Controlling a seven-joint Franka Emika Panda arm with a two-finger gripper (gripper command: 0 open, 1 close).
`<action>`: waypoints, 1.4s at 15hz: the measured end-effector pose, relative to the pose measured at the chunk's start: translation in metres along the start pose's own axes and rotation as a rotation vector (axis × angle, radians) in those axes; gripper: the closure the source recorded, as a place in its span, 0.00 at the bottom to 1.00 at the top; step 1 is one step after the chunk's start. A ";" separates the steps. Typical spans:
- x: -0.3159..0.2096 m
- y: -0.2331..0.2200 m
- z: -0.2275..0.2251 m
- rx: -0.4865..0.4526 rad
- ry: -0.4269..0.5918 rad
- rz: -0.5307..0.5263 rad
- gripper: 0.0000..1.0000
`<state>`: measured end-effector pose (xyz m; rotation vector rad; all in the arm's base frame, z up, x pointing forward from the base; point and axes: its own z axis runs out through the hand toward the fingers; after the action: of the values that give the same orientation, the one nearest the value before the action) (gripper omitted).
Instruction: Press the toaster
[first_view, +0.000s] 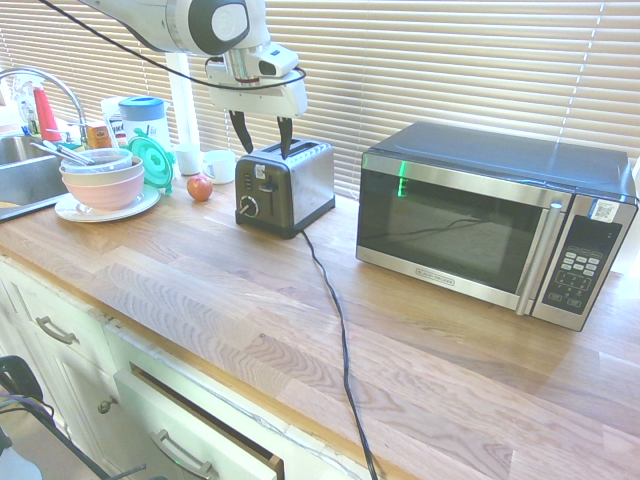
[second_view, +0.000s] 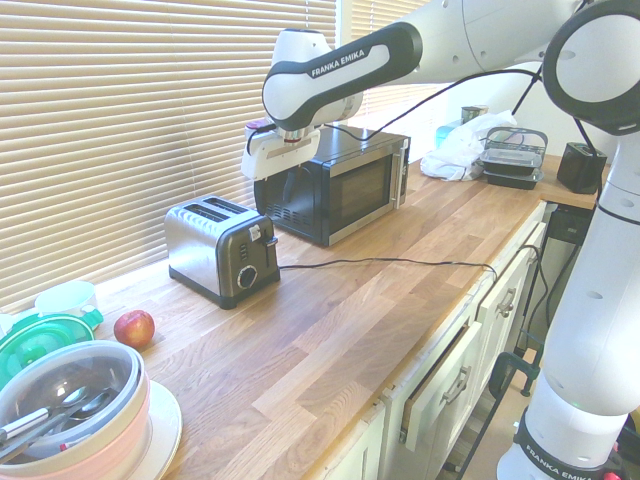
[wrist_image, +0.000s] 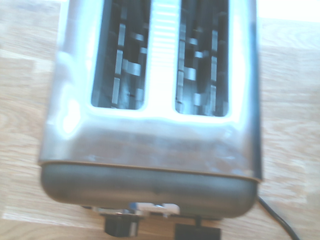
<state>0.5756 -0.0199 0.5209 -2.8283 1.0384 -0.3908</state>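
The toaster (first_view: 290, 185) stands on the wooden counter near the blinds, with brushed steel sides and a black end panel carrying a round dial (first_view: 248, 207) and a lever (first_view: 266, 173). My gripper (first_view: 263, 138) hangs just above its top, open, its two dark fingers spread over the panel end and nothing between them. From the other side, the toaster (second_view: 220, 250) sits below and left of my gripper (second_view: 268, 172). The wrist view looks straight down on the toaster (wrist_image: 160, 145), showing both empty slots, the dial (wrist_image: 120, 227) and the lever (wrist_image: 197, 231).
A steel-and-black microwave (first_view: 490, 225) stands right of the toaster. The toaster's black cord (first_view: 338, 330) runs across the counter to its front edge. A red apple (first_view: 200, 187), stacked bowls on a plate (first_view: 103, 182) and a sink (first_view: 25, 175) lie to the left. A drawer (first_view: 200, 440) below stands ajar.
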 end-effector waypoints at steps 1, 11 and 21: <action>0.000 -0.002 -0.002 0.002 0.000 -0.004 1.00; -0.001 -0.006 0.011 -0.009 -0.017 -0.010 1.00; -0.003 -0.014 0.032 -0.019 -0.037 -0.019 1.00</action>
<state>0.5912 -0.0074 0.4921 -2.8530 1.0145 -0.3312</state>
